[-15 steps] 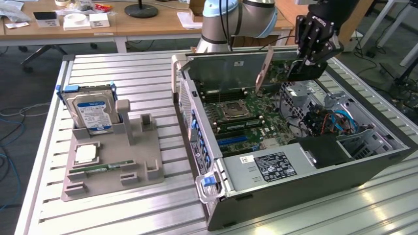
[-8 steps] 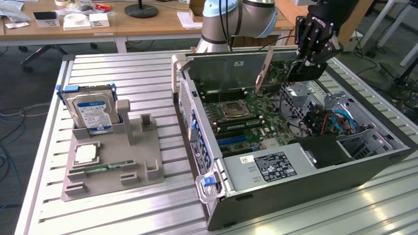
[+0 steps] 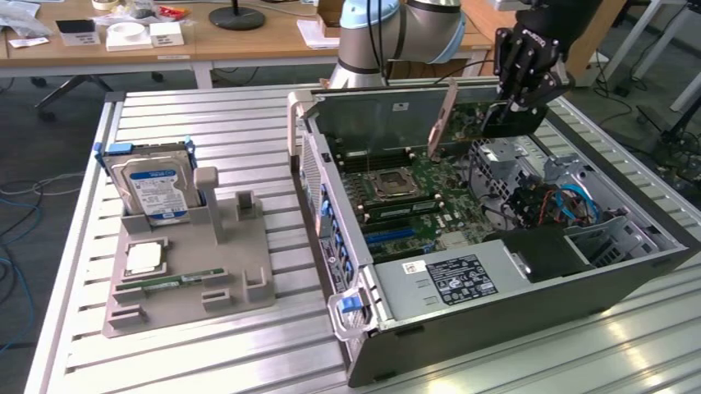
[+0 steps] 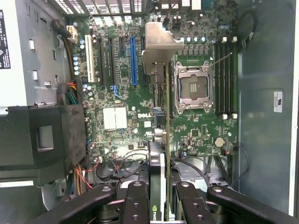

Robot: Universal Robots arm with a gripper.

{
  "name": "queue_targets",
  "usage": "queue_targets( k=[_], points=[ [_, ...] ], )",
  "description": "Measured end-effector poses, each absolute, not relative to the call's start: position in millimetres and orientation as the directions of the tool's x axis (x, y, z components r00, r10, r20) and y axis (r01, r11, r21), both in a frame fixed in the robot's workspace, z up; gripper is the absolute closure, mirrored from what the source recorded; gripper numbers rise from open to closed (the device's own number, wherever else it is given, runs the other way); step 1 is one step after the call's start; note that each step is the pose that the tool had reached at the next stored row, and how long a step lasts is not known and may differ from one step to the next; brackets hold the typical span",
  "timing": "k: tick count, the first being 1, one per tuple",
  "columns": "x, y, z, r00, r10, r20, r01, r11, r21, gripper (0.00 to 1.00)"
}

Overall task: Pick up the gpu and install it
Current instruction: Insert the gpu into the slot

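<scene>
Gripper [image 4: 161, 201] pinching the gpu [image 4: 160, 126] edge-on above the motherboard [image 4: 196, 135], at the far right of the open case [image 3: 515, 304] in the exterior view. The card's long axis parallels the blue slot [image 4: 133, 60], with the bracket [image 4: 159, 42] end away from the gripper. The CPU socket [image 4: 192, 88] lies just beside it.

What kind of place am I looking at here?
Probably a robotics lab or test workshop: a robot arm holds a gpu over an open computer case on a slotted metal bench, with office desks behind.
</scene>
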State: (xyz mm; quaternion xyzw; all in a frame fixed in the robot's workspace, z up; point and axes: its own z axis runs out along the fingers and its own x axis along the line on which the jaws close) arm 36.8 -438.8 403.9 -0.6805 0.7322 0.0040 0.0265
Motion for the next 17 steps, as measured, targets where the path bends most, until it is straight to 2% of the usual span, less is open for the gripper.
queue_targets(
  k=[17],
  points=[
    [33,-439,375,-0.072,-0.996,-0.044,-0.997,0.074,-0.030,0.73]
  ],
)
